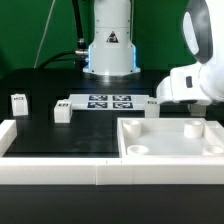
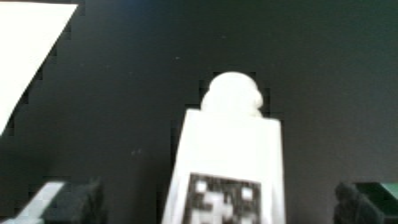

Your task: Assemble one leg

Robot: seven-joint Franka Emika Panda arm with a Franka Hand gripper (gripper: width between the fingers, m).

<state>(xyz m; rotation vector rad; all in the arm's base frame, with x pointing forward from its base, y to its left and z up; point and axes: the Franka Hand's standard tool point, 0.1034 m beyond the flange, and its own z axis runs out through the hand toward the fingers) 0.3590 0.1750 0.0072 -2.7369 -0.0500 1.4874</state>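
In the wrist view a white leg [image 2: 231, 140] lies on the black table, its rounded tip pointing away and its marker tag [image 2: 222, 200] facing up. My gripper [image 2: 214, 205] straddles it. The dark fingers [image 2: 63, 203] stand wide on both sides, with a gap of table between each finger and the leg, so it is open. In the exterior view the white gripper hand [image 1: 185, 85] hangs low at the exterior view's right, behind the panel, and its fingertips are hidden. Two more legs [image 1: 18, 103] [image 1: 62, 110] lie at the exterior view's left.
The marker board [image 1: 100, 102] lies mid-table before the robot base [image 1: 110, 45]. The large white rimmed panel [image 1: 170, 150] sits at the front right. A white rail [image 1: 50, 170] runs along the front. A white edge [image 2: 27, 60] shows beside the leg in the wrist view.
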